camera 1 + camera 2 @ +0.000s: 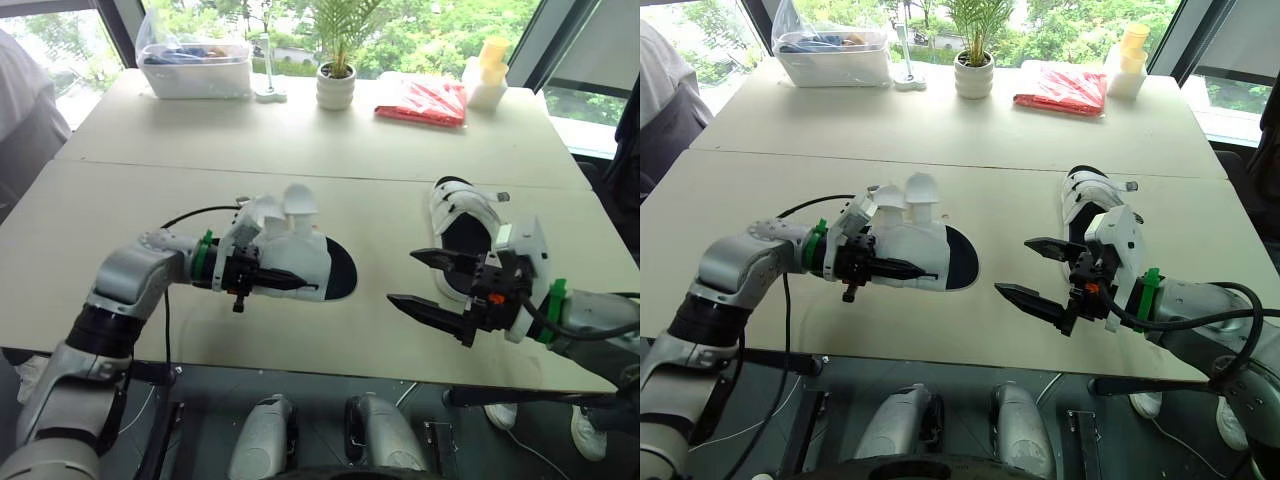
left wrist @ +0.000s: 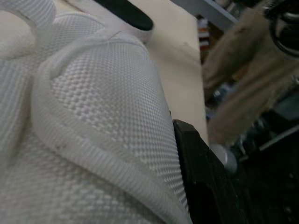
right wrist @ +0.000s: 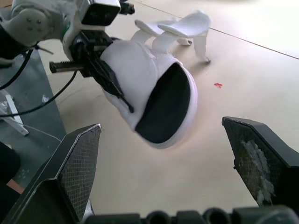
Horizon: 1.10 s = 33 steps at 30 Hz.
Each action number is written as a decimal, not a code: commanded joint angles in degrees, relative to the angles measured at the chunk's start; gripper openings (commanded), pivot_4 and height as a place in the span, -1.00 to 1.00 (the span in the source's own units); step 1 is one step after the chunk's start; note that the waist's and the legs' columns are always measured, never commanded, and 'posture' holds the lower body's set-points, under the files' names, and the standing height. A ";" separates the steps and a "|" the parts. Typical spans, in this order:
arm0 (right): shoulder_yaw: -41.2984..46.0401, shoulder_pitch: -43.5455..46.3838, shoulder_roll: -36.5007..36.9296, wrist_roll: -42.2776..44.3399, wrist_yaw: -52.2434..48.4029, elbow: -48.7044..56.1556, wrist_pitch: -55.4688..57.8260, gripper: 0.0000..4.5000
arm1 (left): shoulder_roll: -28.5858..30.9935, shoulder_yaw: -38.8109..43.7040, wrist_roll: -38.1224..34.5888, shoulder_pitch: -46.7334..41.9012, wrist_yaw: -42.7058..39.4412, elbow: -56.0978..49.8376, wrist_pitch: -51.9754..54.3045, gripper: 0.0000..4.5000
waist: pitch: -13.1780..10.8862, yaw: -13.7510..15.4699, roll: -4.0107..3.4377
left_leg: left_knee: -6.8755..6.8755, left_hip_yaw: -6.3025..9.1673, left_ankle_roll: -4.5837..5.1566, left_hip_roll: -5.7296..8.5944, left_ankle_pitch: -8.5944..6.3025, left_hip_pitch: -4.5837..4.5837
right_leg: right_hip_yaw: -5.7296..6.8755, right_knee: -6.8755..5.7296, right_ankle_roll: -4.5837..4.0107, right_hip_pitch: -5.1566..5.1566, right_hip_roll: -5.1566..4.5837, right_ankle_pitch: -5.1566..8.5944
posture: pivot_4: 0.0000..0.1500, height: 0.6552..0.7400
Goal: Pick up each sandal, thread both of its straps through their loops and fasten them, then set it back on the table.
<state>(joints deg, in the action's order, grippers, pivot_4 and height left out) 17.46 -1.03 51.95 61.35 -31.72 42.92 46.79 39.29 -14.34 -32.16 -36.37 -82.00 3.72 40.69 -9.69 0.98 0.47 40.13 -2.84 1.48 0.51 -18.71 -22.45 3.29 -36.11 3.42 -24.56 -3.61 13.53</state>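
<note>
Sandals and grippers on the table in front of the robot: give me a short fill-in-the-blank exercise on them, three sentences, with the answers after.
1. The left gripper is shut on a white sandal whose insole is ___ in colour.
2. The right gripper holds nothing and is ___.
3. The second sandal lies on the table beside the ___ gripper.
Missing words: black; open; right.

Far back stand a plant (image 1: 336, 75), bin (image 1: 195, 68), perhaps red packets (image 1: 422, 102).
</note>
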 commanded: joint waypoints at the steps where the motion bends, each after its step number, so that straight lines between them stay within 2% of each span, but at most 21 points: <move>1: 1.40 -0.96 -0.26 0.40 0.31 3.18 -1.03 1.00 | -0.72 -3.68 2.21 -4.53 -8.17 4.00 -3.77 -0.98 | 0.00 -0.10 0.00 | 0.00 0.00 0.02 0.00 -0.01 0.00 | 0.00 0.00 0.00 -0.01 0.00 0.00 | 1.00 0.62; 4: 1.79 -1.86 0.06 0.65 0.24 4.12 -1.03 1.00 | -1.59 -6.58 5.47 -4.78 -8.84 5.56 -6.40 -0.98 | 0.00 -0.22 0.00 | -0.01 0.00 0.11 0.00 -0.06 -0.01 | 0.01 -0.02 0.04 -0.02 0.01 -0.02 | 1.00 0.62; 7: 2.53 -2.62 0.14 0.88 0.53 4.27 -1.01 1.00 | -3.66 -6.23 6.36 -3.59 -3.46 5.14 -2.08 -0.98 | -0.01 -0.23 0.01 | 0.00 0.00 0.13 0.00 -0.07 0.00 | 0.00 -0.04 0.18 -0.02 0.01 -0.10 | 1.00 0.62; 13: 2.56 -3.11 -0.13 0.85 1.00 4.55 -1.09 1.00 | -3.90 -2.78 1.46 1.90 5.23 -4.68 12.71 -0.98 | 0.00 -0.24 0.01 | 0.00 0.03 0.18 -0.01 -0.10 0.01 | 0.00 -0.07 0.22 -0.02 0.01 -0.11 | 1.00 0.62; 17: 1.28 -2.44 -0.63 0.53 0.91 4.13 -1.41 1.00 | -4.44 1.80 -4.31 4.13 10.53 -9.49 22.70 -0.98 | 0.00 -0.23 0.01 | 0.00 0.04 0.17 -0.01 -0.10 0.01 | 0.00 -0.06 0.23 -0.01 0.00 -0.11 | 1.00 0.62; 24: -1.19 -0.79 -0.96 -0.95 -0.10 2.88 -1.98 1.00 | -6.78 0.55 0.19 4.04 10.33 -2.93 10.25 -0.98 | 0.00 -0.11 0.01 | 0.00 0.04 0.15 -0.01 -0.08 0.02 | 0.00 -0.07 0.20 0.00 0.01 -0.10 | 1.00 0.62; 27: -1.83 -0.03 -1.05 -1.23 -0.54 2.38 -2.00 1.00 | -7.75 0.44 0.60 2.37 10.25 -1.10 8.98 -0.50 | 0.00 -0.07 0.01 | 0.00 0.04 0.15 -0.01 -0.08 0.02 | 0.00 -0.06 0.19 0.00 0.01 -0.09 | 1.00 0.62; 33: -3.19 1.43 -1.48 -2.32 -1.23 1.13 -2.05 1.00 | -8.54 0.06 0.64 -1.88 8.49 2.29 9.30 0.78 | -0.01 -0.14 0.01 | 0.00 0.04 0.15 -0.01 -0.08 0.02 | 0.00 -0.07 0.20 -0.01 0.00 -0.10 | 1.00 0.62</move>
<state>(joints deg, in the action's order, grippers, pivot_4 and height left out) 14.34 -0.67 50.98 59.44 -32.53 44.09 45.81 31.02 -14.70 -31.60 -36.09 -72.50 5.62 50.72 -9.69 0.84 0.48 40.14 -2.80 1.63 0.51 -18.79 -22.43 3.30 -36.18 3.63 -24.57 -3.60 13.42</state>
